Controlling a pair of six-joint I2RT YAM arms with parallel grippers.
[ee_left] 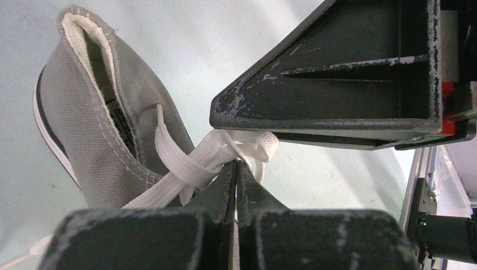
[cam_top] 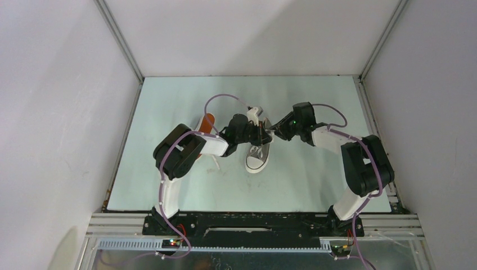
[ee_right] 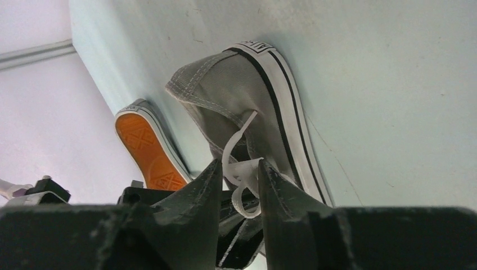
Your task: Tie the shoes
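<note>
One grey sneaker (cam_top: pixel 257 159) stands upright at the table's middle, toe towards me. It shows in the left wrist view (ee_left: pixel 95 129) and in the right wrist view (ee_right: pixel 253 107). The other sneaker (cam_top: pixel 207 123) lies on its side to the left, orange sole showing (ee_right: pixel 147 151). Both grippers meet over the upright shoe's opening. My left gripper (ee_left: pixel 236 164) is shut on the white lace (ee_left: pixel 194 160) at the crossing. My right gripper (ee_right: pixel 239 164) is open, with a lace loop (ee_right: pixel 243 179) between its fingers. Its finger (ee_left: pixel 337 84) sits just above the left jaws.
The pale green table (cam_top: pixel 315 180) is walled by white panels on three sides. A loose lace end (cam_top: pixel 215 163) trails from the tipped shoe beside the left arm. The black mounting rail (cam_top: pixel 253 224) runs along the near edge.
</note>
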